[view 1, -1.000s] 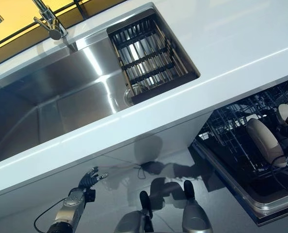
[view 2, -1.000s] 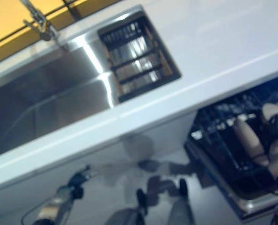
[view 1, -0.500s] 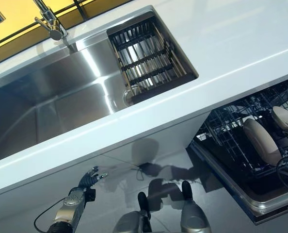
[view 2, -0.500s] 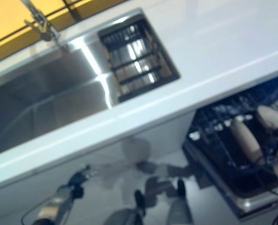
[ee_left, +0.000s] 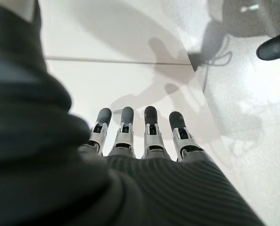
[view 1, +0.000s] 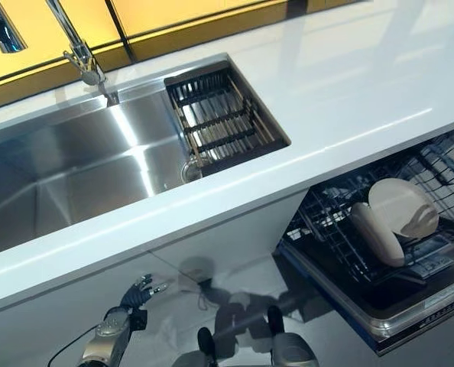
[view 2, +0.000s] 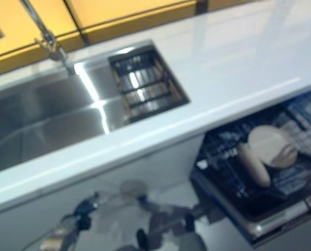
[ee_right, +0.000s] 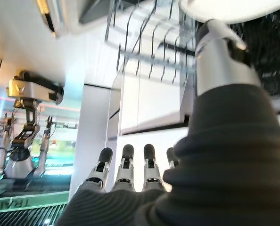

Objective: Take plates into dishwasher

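Plates (view 1: 401, 210) are sitting in the dishwasher rack (view 1: 342, 229) at the lower right of the left eye view, two pale ones close together, one leaning back nearly flat, the other on edge between the wire tines, which is what is keeping that one upright rather than flat. The dishwasher (view 1: 410, 313) is sitting pulled out beneath the white countertop (view 1: 349, 84), its door edge jutting toward the bottom right, so the rack is lying open to a reach from above. At the upper left, the steel sink (view 1: 74, 168) is showing no plates, and the dark slatted drain basket (view 1: 223, 122) in its right end looks bare too, with the faucet (view 1: 78, 50) rising behind. The left hand (view 1: 139, 290) is hanging low at the bottom left, in front of the white cabinet face, fingers (ee_left: 149, 127) stretched straight and holding nothing; it looks idle, parked out of the way. The right hand (ee_right: 126, 174) is appearing only in its own wrist view, fingers straight and empty, thumb (ee_right: 215, 56) lifted toward a pale rim at the top of that view, with rack wires beyond. From that I am judging the loading to be well along, possibly finished.
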### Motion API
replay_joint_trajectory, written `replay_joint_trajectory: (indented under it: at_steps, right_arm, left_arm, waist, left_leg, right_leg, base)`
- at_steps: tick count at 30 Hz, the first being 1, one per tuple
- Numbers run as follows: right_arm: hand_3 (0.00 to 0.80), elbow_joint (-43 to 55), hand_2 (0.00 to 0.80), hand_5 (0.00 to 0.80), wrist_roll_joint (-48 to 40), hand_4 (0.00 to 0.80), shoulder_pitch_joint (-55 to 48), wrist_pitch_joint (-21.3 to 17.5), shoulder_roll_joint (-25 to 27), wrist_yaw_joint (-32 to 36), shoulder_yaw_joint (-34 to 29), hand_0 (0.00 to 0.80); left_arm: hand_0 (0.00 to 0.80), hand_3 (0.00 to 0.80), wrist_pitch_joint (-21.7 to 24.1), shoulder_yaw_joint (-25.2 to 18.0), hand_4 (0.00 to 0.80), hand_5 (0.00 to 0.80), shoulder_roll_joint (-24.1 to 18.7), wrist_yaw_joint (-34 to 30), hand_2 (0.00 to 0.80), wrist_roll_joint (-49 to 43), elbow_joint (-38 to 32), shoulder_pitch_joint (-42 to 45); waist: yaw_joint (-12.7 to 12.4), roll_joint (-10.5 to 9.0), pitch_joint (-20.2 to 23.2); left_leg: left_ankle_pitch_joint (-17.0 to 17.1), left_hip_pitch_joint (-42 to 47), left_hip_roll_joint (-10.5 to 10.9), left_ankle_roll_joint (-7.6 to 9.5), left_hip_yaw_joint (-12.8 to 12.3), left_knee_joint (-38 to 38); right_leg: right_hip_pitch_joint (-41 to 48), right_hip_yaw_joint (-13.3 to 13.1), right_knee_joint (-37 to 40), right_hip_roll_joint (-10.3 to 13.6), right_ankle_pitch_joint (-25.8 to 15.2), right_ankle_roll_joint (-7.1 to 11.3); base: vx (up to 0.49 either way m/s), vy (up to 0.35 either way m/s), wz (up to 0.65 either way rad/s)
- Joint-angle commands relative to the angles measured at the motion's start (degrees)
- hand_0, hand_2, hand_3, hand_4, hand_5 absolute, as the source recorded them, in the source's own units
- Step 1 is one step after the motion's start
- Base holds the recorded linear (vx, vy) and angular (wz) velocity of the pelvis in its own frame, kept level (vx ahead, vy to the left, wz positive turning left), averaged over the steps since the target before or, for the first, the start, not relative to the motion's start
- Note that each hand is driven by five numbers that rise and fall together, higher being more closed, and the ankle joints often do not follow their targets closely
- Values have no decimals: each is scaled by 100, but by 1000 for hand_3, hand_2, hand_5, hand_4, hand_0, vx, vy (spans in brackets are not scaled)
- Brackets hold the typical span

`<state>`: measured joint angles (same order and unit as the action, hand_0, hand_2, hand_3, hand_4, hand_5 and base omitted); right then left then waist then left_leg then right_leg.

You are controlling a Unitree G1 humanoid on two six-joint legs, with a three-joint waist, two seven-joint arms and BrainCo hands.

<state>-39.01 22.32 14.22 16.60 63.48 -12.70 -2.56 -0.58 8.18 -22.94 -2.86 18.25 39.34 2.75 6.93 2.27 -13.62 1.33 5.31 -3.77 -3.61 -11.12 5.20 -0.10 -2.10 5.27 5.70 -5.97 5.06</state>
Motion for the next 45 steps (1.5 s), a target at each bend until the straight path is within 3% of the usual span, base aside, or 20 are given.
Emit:
replay_joint_trajectory:
  at_steps: [1,9,20,23,26,29,32,33,34,35,37,40,41,43,45]
  right_arm:
    - [0,-99,0,0,-44,0,27,-6,568,-265,-157,0]
    - [0,-41,0,0,-80,0,-314,-107,715,-233,-552,0]
    - [0,147,0,0,-121,0,-797,-292,481,-357,-921,0]
    - [0,255,0,0,-166,0,-888,-346,394,-417,-958,0]
    - [0,232,0,0,-184,0,-833,-289,366,-527,-889,0]
    - [0,56,0,0,-201,0,-765,-64,329,-634,-831,0]
    - [0,-382,0,0,-725,0,-500,236,439,-1100,-836,0]
    - [0,-452,0,0,-741,0,-488,255,472,-1120,-859,0]
    - [0,-593,0,0,-775,0,-559,239,526,-1150,-990,0]
    - [0,-646,0,0,-842,0,-717,238,563,-1206,-1148,0]
    - [0,-650,0,0,-878,0,-1027,251,626,-1278,-1411,0]
    - [0,-671,0,0,-998,0,-1214,336,739,-1353,-1656,0]
    - [0,-758,0,0,-1053,0,-1074,395,782,-1348,-1615,0]
    - [0,-1082,0,0,-1153,0,-735,399,881,-1430,-1363,0]
    - [0,-1370,0,0,-1269,0,-535,315,890,-1420,-1268,0]
  left_arm:
    - [0,0,300,34,0,0,-242,-68,0,-293,312,-109]
    - [0,0,344,-39,0,0,-277,-144,0,-515,570,6]
    - [0,0,357,-144,0,0,-308,-147,0,-802,856,22]
    - [0,0,288,-263,0,0,-350,3,0,-879,1118,2]
    - [0,0,160,-371,0,0,-385,190,0,-920,1474,-48]
    - [0,0,53,-450,0,0,-458,415,0,-780,1712,-140]
    - [0,0,232,-488,0,0,-611,412,0,-586,1525,-475]
    - [0,0,282,-516,0,0,-626,396,0,-567,1505,-520]
    - [0,0,344,-556,0,0,-616,345,0,-533,1427,-553]
    - [0,0,379,-573,0,0,-617,267,0,-511,1372,-587]
    - [0,0,438,-568,0,0,-582,193,0,-453,1314,-637]
    - [0,0,299,-569,0,0,-509,222,0,-196,1255,-688]
    - [0,0,230,-540,0,0,-521,272,0,-60,1296,-805]
    - [0,0,119,-471,0,0,-565,257,0,55,1437,-1031]
    - [0,0,160,-423,0,0,-565,238,0,12,1616,-1104]
  waist:
    - [-100,-259,405]
    - [-98,-355,576]
    - [-72,-380,636]
    - [-46,-405,653]
    - [-45,-431,559]
    - [-66,-421,454]
    - [-187,-407,91]
    - [-157,-427,67]
    - [-14,-449,130]
    - [111,-466,204]
    - [303,-433,320]
    - [563,-192,408]
    - [612,-95,281]
    - [735,-86,94]
    - [787,-149,40]
  left_leg:
    - [-339,224,-48,52,175,-36]
    - [-342,262,-94,54,161,-33]
    - [-376,307,-106,65,141,-25]
    - [-466,383,-200,69,142,-203]
    - [-602,273,-332,46,237,-660]
    - [-285,165,-408,-15,373,-350]
    - [304,-686,-366,-242,402,-302]
    - [231,-704,-388,-223,296,-450]
    - [4,-485,-425,-239,-35,-736]
    - [-112,-287,-475,-262,-165,-1071]
    - [-154,29,-503,-284,-77,-1558]
    - [-258,628,-376,-295,402,-2100]
    - [-600,673,-235,-182,632,-1811]
    - [-1350,819,-201,-27,439,-1438]
    - [-1640,960,-184,61,218,-1228]
  right_leg:
    - [61,85,-27,40,62,318]
    - [95,67,-27,7,68,334]
    - [93,1,-27,10,60,367]
    - [128,-41,-133,4,131,289]
    - [4,77,-648,-71,414,128]
    - [-29,177,-666,-209,437,57]
    - [-112,221,-280,-256,206,69]
    - [-166,282,-249,-213,186,59]
    - [-304,461,-194,-96,105,9]
    - [-411,520,-186,-23,33,-62]
    - [-614,547,-218,22,-69,-166]
    - [-1208,503,-557,-92,-93,-259]
    - [-1672,376,-914,-198,-103,-223]
    - [-2235,225,-1298,-70,-284,-11]
    - [-2421,270,-1341,98,-460,179]
  base:
    - [32,22,-1]
    - [22,8,-1]
    - [1,-9,0]
    - [46,-145,-2]
    - [77,-214,-6]
    - [17,-164,3]
    - [-465,-95,23]
    - [-483,-6,27]
    - [-370,84,23]
    - [-303,105,22]
    - [-311,136,62]
    - [-392,193,34]
    - [-546,209,46]
    - [-517,186,37]
    - [-395,123,33]
